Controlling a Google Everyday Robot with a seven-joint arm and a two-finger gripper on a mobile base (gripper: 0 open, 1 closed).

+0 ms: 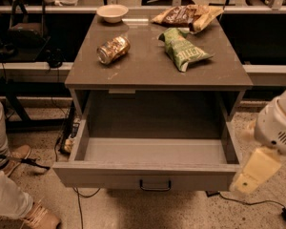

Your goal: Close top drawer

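The top drawer [109, 175] is pulled far out of the grey-brown cabinet, and its inside is bare. Its flat front panel faces me, with a small dark loop handle [155, 185] at the centre. My gripper [245, 181] is the cream-coloured end of the arm, low at the right. It sits just beside the drawer's front right corner, at about the height of the cabinet top. The lower drawers are out of view.
On the cabinet top [148, 73] lie a tipped can [113, 50], a green chip bag [183, 49], brown snack bags [186, 14] and a white bowl [112, 12]. A person's leg and shoe [9, 199] are at the left. Cables run over the floor.
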